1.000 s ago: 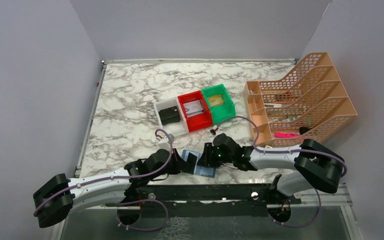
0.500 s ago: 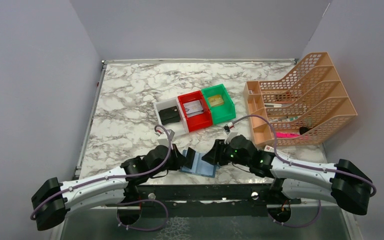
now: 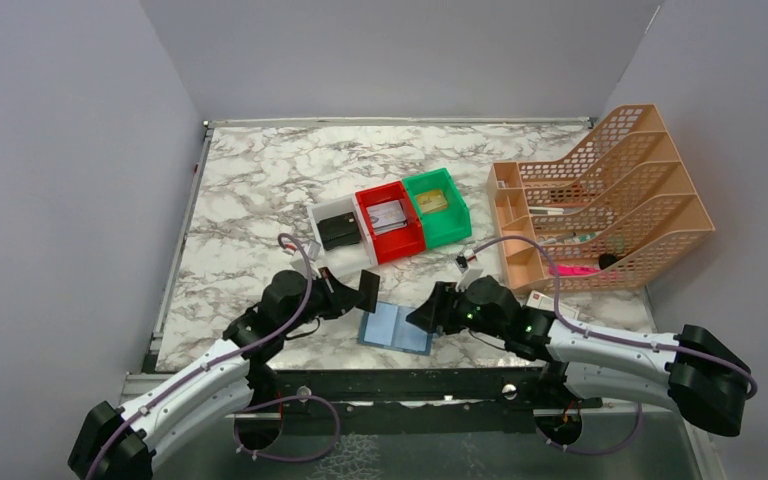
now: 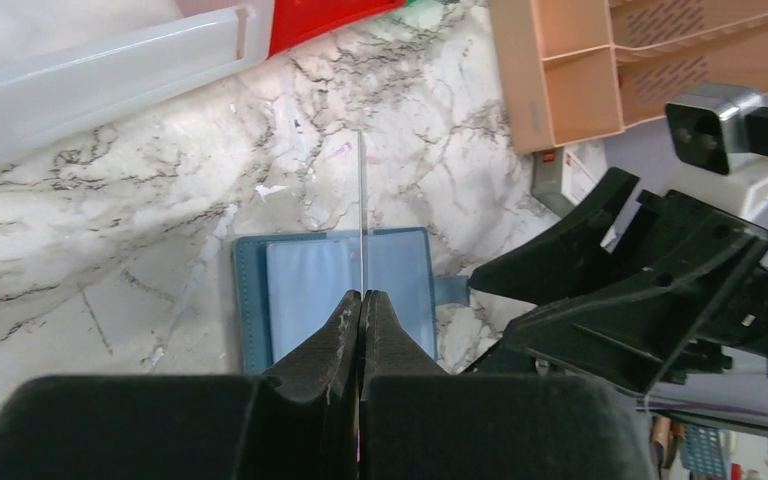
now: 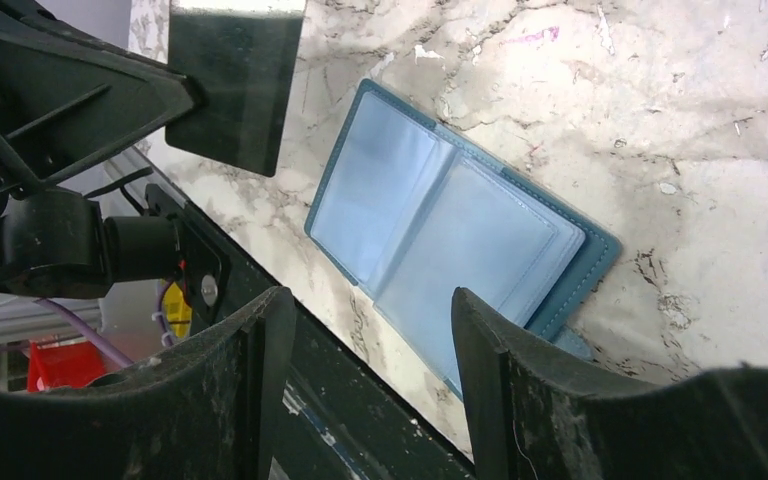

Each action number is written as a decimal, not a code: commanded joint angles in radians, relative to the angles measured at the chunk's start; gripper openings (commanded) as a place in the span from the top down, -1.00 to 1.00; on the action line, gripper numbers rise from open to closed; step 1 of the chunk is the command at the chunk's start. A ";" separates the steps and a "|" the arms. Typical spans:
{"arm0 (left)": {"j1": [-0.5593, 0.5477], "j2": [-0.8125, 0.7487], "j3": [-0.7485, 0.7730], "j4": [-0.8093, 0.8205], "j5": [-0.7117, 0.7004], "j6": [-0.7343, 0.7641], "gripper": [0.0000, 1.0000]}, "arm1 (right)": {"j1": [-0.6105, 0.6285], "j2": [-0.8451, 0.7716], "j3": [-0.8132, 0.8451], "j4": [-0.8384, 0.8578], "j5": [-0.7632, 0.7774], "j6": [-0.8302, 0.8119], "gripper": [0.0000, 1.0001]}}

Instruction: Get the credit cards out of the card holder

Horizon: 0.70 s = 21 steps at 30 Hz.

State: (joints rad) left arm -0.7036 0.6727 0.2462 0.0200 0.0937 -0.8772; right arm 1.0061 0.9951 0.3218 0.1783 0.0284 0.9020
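The teal-blue card holder lies open and flat near the table's front edge, its light blue pockets up. My left gripper is shut on a dark credit card and holds it in the air just left of and above the holder. In the left wrist view the card shows edge-on as a thin line rising from the closed fingertips, with the holder below. My right gripper hovers open at the holder's right end, with nothing between its fingers. The card shows top left there.
Behind the holder stand a white bin with a black wallet, a red bin with a card and a green bin. An orange desk organizer fills the right side. A small white box lies by it.
My left gripper has pulled the dark card out of the holder and raised it up and away. The holder's lifted flap has dropped flat. The right gripper has opened wider and risen a little.
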 commanded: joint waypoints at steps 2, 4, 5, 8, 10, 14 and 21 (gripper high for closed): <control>0.039 -0.055 -0.061 0.113 0.145 -0.063 1.00 | 0.003 0.016 0.007 0.071 0.004 -0.010 -0.27; 0.040 -0.061 -0.096 0.180 0.178 -0.102 1.00 | 0.001 0.023 -0.007 0.143 -0.044 -0.021 -0.27; 0.040 -0.061 -0.111 0.217 0.197 -0.122 1.00 | 0.002 0.028 -0.018 0.197 -0.078 -0.023 -0.27; 0.039 -0.061 -0.141 0.306 0.252 -0.162 1.00 | 0.001 0.050 -0.053 0.341 -0.143 0.001 -0.26; 0.039 -0.057 -0.134 0.323 0.290 -0.166 1.00 | 0.001 0.080 -0.060 0.410 -0.151 0.013 -0.26; 0.040 -0.060 -0.114 0.333 0.340 -0.160 1.00 | -0.014 0.179 -0.012 0.451 -0.218 0.026 -0.22; 0.039 -0.076 -0.134 0.363 0.360 -0.179 1.00 | -0.049 0.316 -0.023 0.700 -0.338 0.109 -0.13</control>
State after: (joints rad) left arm -0.6685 0.6106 0.1101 0.3172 0.4000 -1.0363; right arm 0.9783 1.2697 0.2928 0.6697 -0.2134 0.9581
